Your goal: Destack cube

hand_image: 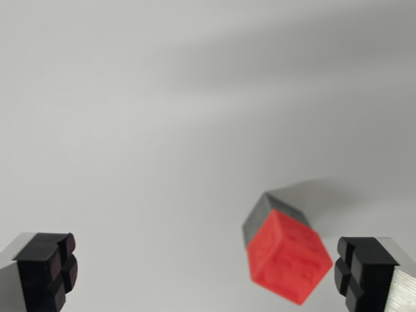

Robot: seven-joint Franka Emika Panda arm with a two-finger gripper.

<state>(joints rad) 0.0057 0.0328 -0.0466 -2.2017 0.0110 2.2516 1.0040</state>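
Observation:
A red cube (289,258) sits on top of a grey cube (265,216) on the pale surface, low in the wrist view and toward its right. Only the grey cube's upper edge and one side show behind the red one. My gripper (205,270) is open, with its black fingertips (49,268) at the bottom corners of the picture. The stack stands between the fingers, close to the right one (363,268), with a narrow gap left. Nothing is held.
A plain light grey tabletop (162,130) fills the rest of the view, with a soft shadow band across its upper part.

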